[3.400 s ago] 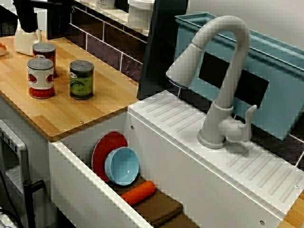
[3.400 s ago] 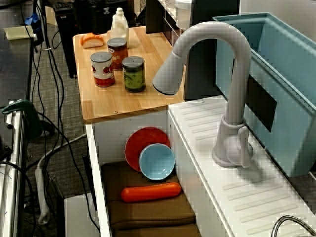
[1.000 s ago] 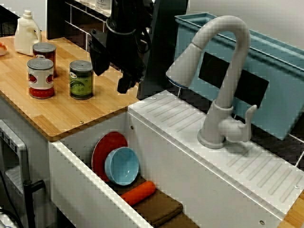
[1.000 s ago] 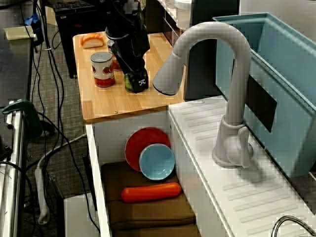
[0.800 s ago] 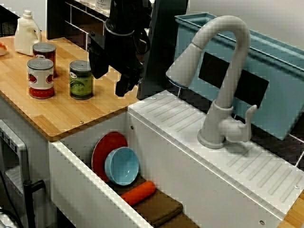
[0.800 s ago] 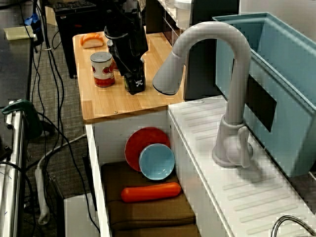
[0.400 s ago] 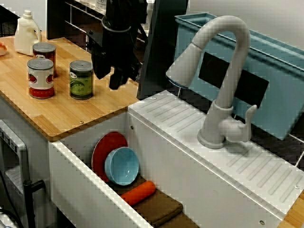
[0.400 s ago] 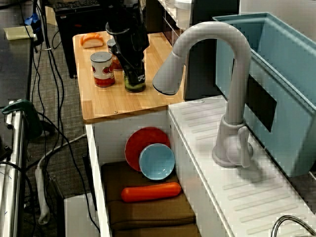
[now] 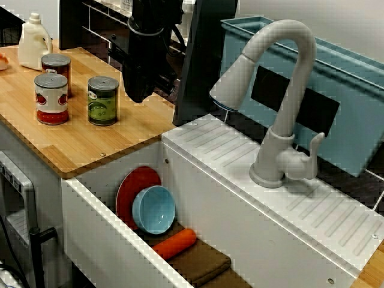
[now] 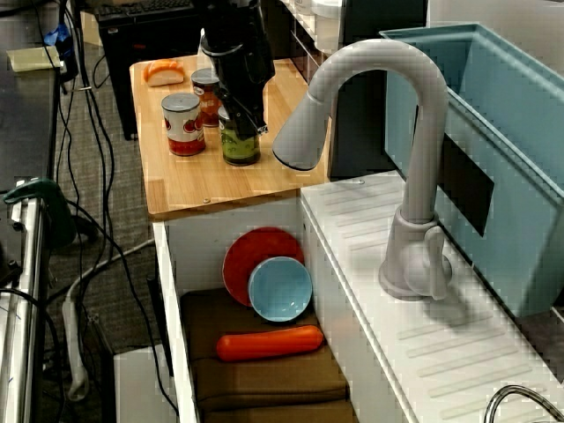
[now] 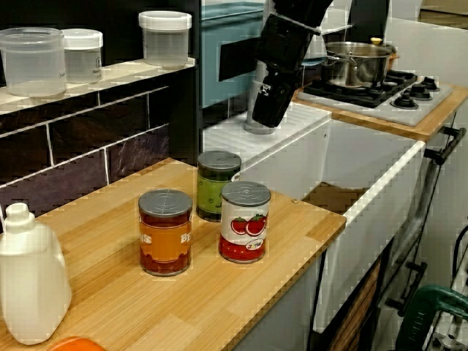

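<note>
The black pincer (image 9: 137, 95) hung in the air over the brown wooden tabletop (image 9: 78, 141).
I could not tell if the pincer was open or closed. The round green tin can (image 9: 103, 101) stood upright just below it and a little to one side, not touching it. Farther from the pincer stood the red-and-white tomato tin (image 9: 51, 99) and the orange-labelled tin (image 11: 165, 232).

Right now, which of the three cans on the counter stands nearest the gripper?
The green-labelled can, closest to the sink. The tomato-labelled can and the orange-labelled can stand farther from the gripper.
</note>
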You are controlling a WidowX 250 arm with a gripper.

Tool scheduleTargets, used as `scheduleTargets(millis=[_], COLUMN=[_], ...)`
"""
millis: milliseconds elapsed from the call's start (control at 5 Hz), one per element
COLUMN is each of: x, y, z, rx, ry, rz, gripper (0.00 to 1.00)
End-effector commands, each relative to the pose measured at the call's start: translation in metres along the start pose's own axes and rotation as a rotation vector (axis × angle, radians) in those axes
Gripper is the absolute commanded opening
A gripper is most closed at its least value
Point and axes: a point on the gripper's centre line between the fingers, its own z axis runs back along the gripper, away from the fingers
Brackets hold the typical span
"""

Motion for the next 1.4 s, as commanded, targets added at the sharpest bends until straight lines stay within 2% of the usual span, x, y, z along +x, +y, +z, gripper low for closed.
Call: scheduleTargets(millis=[0,800,1200], x=[0.015,0.015,0.013], y=[0.019,0.017,0.022], z=[0.001,-0.021,-0.026], rx=[0.024,0.101,0.105], ry=[-0.033,0.026,0.052], rz=[0.022,0.016,0.021], gripper=[0.00,0.00,0.00])
